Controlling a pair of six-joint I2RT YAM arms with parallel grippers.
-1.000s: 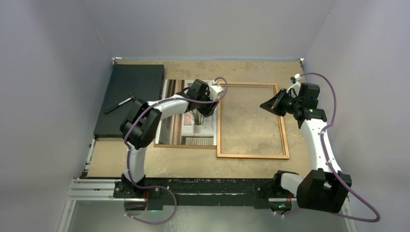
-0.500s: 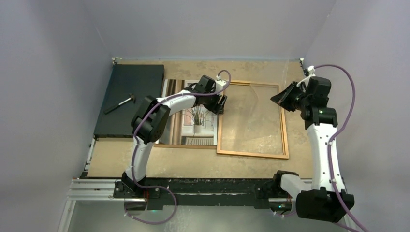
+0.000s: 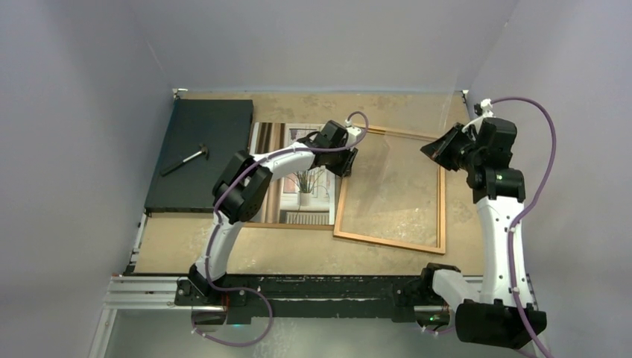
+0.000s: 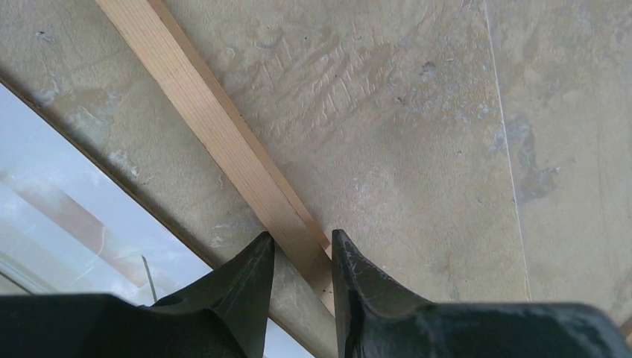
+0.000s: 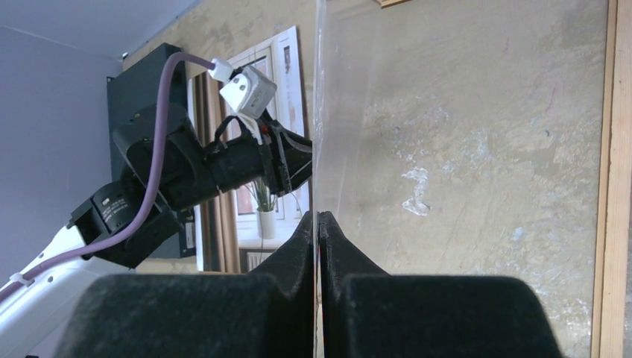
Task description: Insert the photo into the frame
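Observation:
The frame [image 3: 389, 241] lies skewed on the table, its orange-brown rail [image 4: 201, 112] running between my left fingers. My left gripper [image 3: 346, 158] [image 4: 302, 246] is shut on that left rail near the far corner. The photo [image 3: 302, 186] of a potted plant at a window lies flat just left of the frame, and its pale area [image 4: 59, 216] also shows under the left wrist. My right gripper [image 3: 431, 151] [image 5: 318, 216] is shut on the edge of a clear glass pane [image 5: 317, 112], held tilted above the frame's right side [image 5: 607, 186].
A dark grey-black mat [image 3: 200, 153] lies at the far left with a small hammer-like tool [image 3: 185, 160] on it. A brown board edge [image 3: 287, 224] shows under the photo. Grey walls close in on both sides and at the back.
The left gripper slid right and closed on the frame's left rail. The frame's far left corner swung right, leaving it skewed. The right gripper rose and drew right with the pane.

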